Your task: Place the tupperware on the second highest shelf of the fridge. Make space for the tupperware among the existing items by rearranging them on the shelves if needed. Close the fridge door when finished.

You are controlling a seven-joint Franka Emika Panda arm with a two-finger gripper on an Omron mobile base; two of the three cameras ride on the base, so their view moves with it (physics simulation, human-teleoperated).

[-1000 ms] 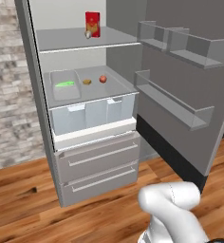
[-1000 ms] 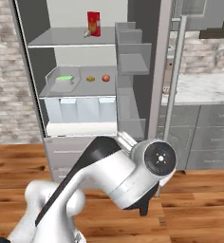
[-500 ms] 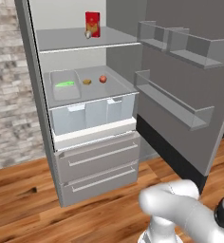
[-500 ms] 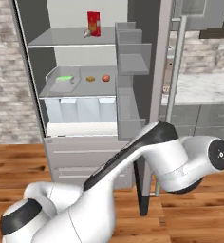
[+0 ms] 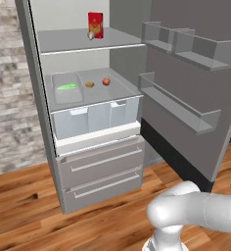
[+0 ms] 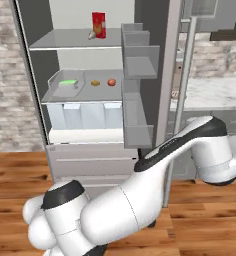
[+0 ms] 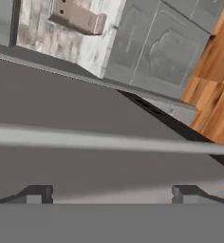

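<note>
With our jaws point(image 7: 109, 192) standing wide and empty by the door point(image 7: 85, 123), we are risking knocking its handle point(image 7: 109, 139) and swinging it askew.

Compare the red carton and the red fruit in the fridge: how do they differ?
The red carton stands tall and boxy on the upper shelf; the red fruit is small and round, one shelf lower. The carton bears a yellowish mark; the fruit is plain. Both are red and sit toward the right.
</note>
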